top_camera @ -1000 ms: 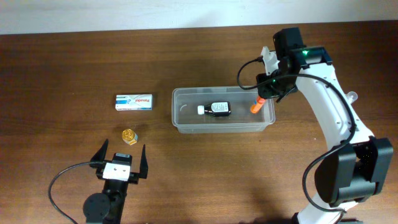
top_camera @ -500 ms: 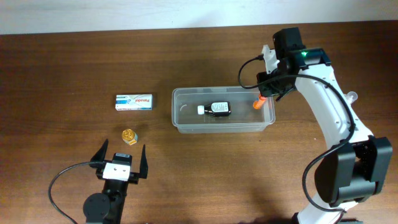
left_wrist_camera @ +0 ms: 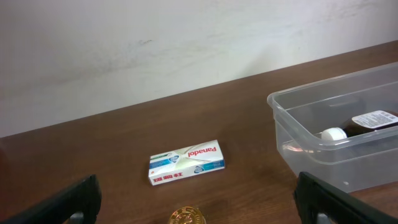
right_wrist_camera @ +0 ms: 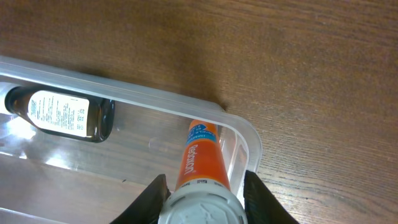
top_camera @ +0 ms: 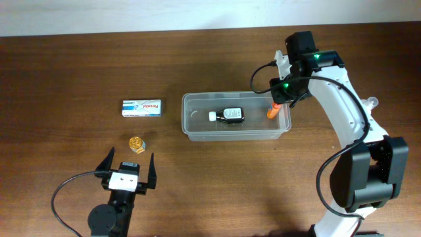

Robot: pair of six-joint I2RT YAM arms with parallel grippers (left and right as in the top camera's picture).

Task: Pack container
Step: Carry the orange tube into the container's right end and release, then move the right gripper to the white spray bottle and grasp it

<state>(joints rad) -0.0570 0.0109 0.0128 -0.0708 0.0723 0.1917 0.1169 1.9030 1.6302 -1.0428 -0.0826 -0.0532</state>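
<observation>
The container [top_camera: 197, 98] is a clear shallow tub in the middle of the table, with a dark bottle [top_camera: 231, 115] lying inside it. My right gripper [top_camera: 279, 103] hovers over the tub's right end, opening around the white cap of an orange tube [top_camera: 271, 112]. In the right wrist view the tube [right_wrist_camera: 200, 152] hangs down into the corner of the container [right_wrist_camera: 155, 103], near the bottle [right_wrist_camera: 62, 115]. My left gripper [top_camera: 128, 166] stands open near the front edge, nothing between its fingers [left_wrist_camera: 74, 200].
A white and blue Panadol box [top_camera: 141, 108] lies left of the tub, also seen in the left wrist view as the box [left_wrist_camera: 186, 162]. A small gold-lidded jar [top_camera: 137, 143] stands in front of it, just ahead of the left gripper. The right arm's cable loops above the tub.
The right gripper has shifted slightly left over the tub's right end, and the orange tube with it. The left arm has not moved.
</observation>
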